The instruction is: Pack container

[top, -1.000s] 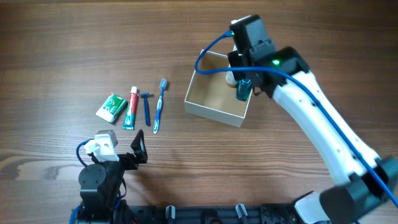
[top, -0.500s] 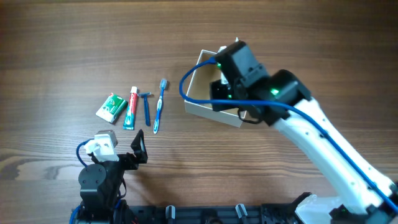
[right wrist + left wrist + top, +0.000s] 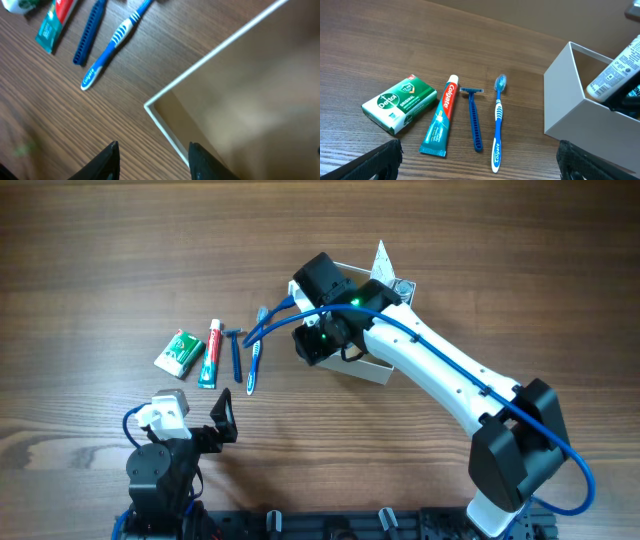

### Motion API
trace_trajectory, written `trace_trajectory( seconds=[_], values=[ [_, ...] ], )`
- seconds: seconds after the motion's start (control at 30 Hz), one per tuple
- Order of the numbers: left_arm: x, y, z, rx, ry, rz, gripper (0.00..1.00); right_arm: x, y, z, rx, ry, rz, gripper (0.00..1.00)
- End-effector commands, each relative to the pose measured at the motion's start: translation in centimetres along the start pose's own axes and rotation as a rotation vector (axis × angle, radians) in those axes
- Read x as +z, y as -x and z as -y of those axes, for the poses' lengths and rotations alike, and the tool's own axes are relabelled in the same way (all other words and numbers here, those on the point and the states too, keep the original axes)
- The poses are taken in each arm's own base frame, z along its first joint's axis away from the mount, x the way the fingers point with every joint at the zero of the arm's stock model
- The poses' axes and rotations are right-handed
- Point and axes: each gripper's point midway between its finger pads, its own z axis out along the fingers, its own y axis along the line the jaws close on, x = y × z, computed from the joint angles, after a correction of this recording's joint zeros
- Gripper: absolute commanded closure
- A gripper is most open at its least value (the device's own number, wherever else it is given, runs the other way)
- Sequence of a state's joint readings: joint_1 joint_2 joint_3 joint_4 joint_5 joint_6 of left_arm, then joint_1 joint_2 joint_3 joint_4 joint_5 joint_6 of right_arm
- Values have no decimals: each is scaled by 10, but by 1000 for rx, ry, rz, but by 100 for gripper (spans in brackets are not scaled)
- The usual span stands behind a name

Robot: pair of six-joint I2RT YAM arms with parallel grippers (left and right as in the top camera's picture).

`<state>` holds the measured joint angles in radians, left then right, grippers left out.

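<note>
The container (image 3: 372,370) is a square box with white walls and a tan inside (image 3: 240,100), right of centre; its white wall shows in the left wrist view (image 3: 565,100) with a white bottle (image 3: 615,70) leaning inside. My right gripper (image 3: 152,162) is open and empty above the box's left near corner (image 3: 308,348). On the table to the left lie a green soap box (image 3: 180,351), toothpaste (image 3: 209,352), a blue razor (image 3: 236,350) and a blue toothbrush (image 3: 256,355). My left gripper (image 3: 480,165) is open and empty near the front edge (image 3: 195,420).
The toiletries lie in a row between my left gripper and the box. The right arm (image 3: 450,380) stretches from the front right across the box. A white tube (image 3: 381,258) stands up at the box's far side.
My right gripper has swung left from the box's right side to its left near corner. The left arm has not moved.
</note>
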<state>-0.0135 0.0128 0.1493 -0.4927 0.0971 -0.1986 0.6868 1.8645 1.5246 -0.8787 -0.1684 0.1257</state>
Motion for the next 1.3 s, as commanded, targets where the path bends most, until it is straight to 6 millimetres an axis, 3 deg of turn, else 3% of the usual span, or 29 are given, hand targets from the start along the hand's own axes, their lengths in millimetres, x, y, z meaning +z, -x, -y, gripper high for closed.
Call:
trace_trajectory(
  seconds=[0.0, 0.2, 0.43, 0.53, 0.6, 0.7, 0.83, 0.9, 1.03, 1.1, 1.17, 1.27],
  values=[
    [1, -3, 1, 6, -15, -6, 0, 5, -4, -6, -26, 24, -19, 51],
    [1, -3, 2, 6, -15, -6, 0, 12, -11, -5, -21, 21, -54, 61],
    [1, -3, 2, 6, -15, -6, 0, 23, -21, 3, -30, -6, -75, 61],
    [1, -3, 2, 6, -15, -6, 0, 31, -26, 5, -26, -12, -101, 64],
    [1, -3, 2, 6, -15, -6, 0, 34, -29, 6, -31, -13, -116, 72],
    [1, -3, 2, 6, -15, -6, 0, 34, -27, 10, -36, -34, -110, 72],
    [1, -3, 2, 6, -15, -6, 0, 33, -23, 26, -40, -122, -95, 53],
    [1, -3, 2, 6, -15, -6, 0, 33, -23, 26, -45, -121, -91, 50],
    [1, -3, 2, 6, -15, -6, 0, 33, -25, 26, -39, -118, -102, 63],
    [1, -3, 2, 6, -15, -6, 0, 32, -30, 26, -36, -120, -122, 77],
    [1, -3, 2, 6, -15, -6, 0, 32, -35, 27, -34, -122, -143, 82],
    [1, -3, 2, 6, -15, -6, 0, 28, -53, 27, -32, -130, -217, 93]
  ],
)
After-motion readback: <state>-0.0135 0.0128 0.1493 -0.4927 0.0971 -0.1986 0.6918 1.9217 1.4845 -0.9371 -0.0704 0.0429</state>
